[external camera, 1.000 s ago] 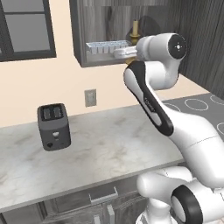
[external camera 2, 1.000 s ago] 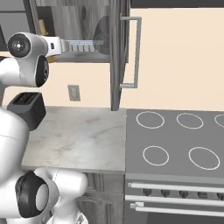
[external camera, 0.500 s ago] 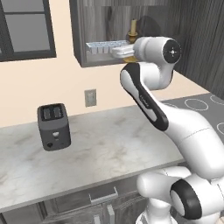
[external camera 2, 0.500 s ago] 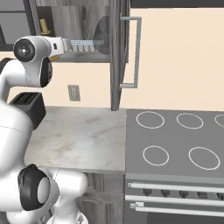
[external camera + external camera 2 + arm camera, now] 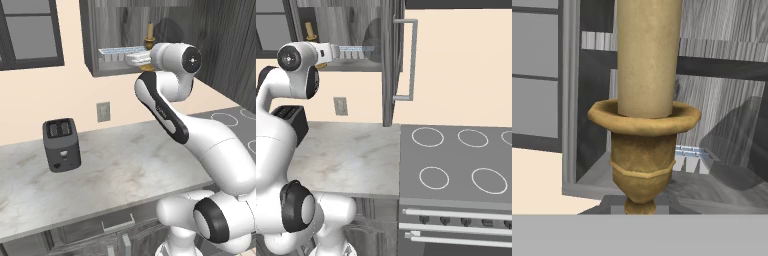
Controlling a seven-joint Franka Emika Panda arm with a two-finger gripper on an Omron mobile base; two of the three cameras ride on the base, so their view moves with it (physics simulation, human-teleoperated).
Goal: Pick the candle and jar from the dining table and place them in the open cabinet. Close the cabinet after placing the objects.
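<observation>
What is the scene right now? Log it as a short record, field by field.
gripper: shut on the candle, at the mouth of the cabinet
candle: upright, brass holder, seen at the cabinet's front edge
cabinet: door open; clear ridged tray on the shelf
counter: marble, dark toaster on it
stove: beside the counter
jar: dark, see-through, in the cabinet

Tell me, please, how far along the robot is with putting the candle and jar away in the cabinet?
Done: the jar is stored as far as the views show; the cabinet shelf carries it and a clear ridged tray. In hand: the gripper is shut on the candle, held upright at the cabinet's opening. Left: set the candle inside, then close the door, which stands open.
</observation>
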